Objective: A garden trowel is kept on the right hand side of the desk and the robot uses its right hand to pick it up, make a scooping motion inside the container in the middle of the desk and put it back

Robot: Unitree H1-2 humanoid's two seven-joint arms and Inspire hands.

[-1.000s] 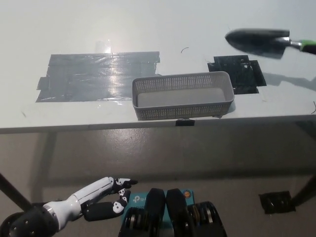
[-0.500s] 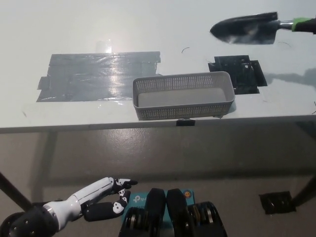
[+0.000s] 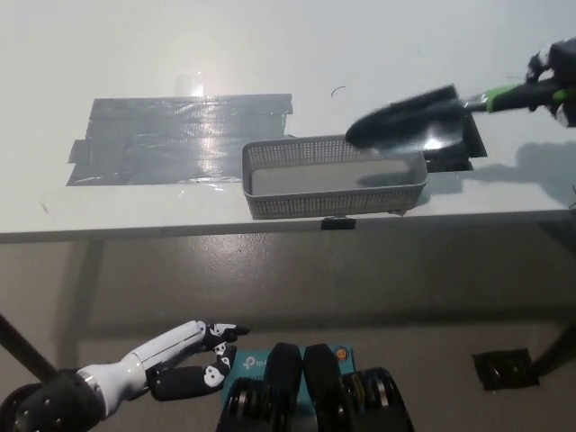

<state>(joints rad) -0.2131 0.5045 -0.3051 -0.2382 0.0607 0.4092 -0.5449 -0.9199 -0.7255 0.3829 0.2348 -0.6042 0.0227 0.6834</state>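
Two hands are in view, and we note the right hand [image 3: 556, 79] first: only part of it shows at the picture's right edge, black, with its fingers wrapped around the green-and-black handle of the garden trowel [image 3: 421, 115]. We read that as a closed grasp on the handle. The trowel reaches from the hand toward picture left, held above the white desk [image 3: 135, 54] and tilted so that the dark blade sits lower than the handle. The blade is motion-blurred; its tip lies over the far right part of the grey mesh container [image 3: 324, 203], and we cannot tell whether it touches the rim or the floor inside. Its shadow falls inside the container's right end. A black tape patch [image 3: 473, 144] shows partly behind the blade, just right of the container; a larger grey tape patch [image 3: 171, 137] lies to the container's left. The white left hand [image 3: 191, 356] rests low at lower left, below the desk edge, fingers loosely spread, holding nothing.
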